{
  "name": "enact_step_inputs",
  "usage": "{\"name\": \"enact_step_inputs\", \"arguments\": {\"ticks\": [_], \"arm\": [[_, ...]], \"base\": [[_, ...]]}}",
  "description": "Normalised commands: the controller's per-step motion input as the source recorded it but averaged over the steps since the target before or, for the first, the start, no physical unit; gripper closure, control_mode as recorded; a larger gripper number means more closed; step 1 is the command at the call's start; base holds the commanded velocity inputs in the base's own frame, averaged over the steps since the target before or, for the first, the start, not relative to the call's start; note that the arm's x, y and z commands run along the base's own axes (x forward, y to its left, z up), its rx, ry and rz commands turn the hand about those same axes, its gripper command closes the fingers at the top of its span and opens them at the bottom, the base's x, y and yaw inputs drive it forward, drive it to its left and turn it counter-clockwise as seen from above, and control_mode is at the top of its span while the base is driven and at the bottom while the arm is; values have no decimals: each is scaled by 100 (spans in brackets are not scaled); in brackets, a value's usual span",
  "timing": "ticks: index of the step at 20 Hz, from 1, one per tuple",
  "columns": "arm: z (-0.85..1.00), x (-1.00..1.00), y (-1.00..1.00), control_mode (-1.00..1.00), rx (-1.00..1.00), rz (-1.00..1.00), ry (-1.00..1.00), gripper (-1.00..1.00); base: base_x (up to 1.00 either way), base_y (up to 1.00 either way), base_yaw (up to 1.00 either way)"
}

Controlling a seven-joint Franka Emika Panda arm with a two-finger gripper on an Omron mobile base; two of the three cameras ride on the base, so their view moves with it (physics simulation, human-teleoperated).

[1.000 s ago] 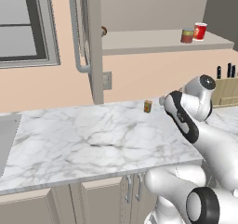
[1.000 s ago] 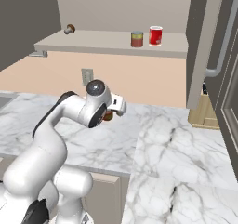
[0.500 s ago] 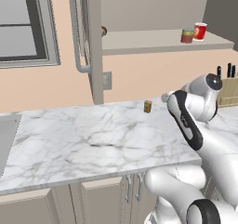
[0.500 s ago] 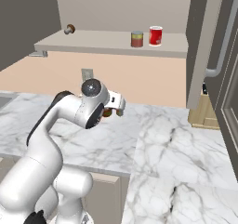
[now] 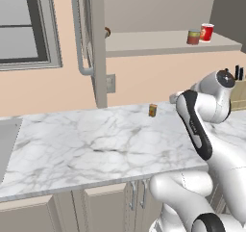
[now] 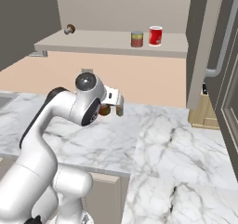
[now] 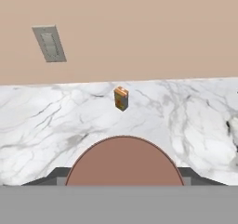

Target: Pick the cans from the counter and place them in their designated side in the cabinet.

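Observation:
My gripper (image 6: 114, 108) is shut on the plain dark red can (image 6: 104, 109) and holds it above the white marble counter (image 6: 176, 144), near the back wall. In the hand view that can (image 7: 124, 163) fills the lower middle as a brown-red dome between the fingertips. The shorter can with the teal top (image 6: 136, 39) stands on the inner shelf of the beige cabinet (image 6: 93, 42), and it also shows in the left base view (image 5: 193, 37). The cabinet door (image 5: 93, 38) with its long grey bar handle stands open.
A bright red can with a white rim (image 6: 155, 36) stands beside the teal-topped can. A small orange box (image 5: 153, 110) sits on the counter by the wall, ahead of the hand (image 7: 121, 98). A knife block (image 6: 204, 110) stands at the right and a wall outlet (image 7: 49, 42) is above the counter.
The hand has risen slightly with the dark red can held in it. Everything else has stayed where it was.

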Motion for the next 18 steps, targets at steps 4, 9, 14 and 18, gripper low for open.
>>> {"name": "enact_step_inputs", "arguments": {"ticks": [4, 9, 14, 18], "arm": [[26, -25, 0, -100, -3, 0, 2, 100], [31, -28, 0, -100, -2, 0, 0, 100], [38, -31, 0, -100, -1, 0, 0, 100], [39, -22, 0, -100, -2, 0, 0, 100]], "base": [[0, 0, 0], [0, 0, 0], [0, 0, 0], [0, 0, 0]]}}
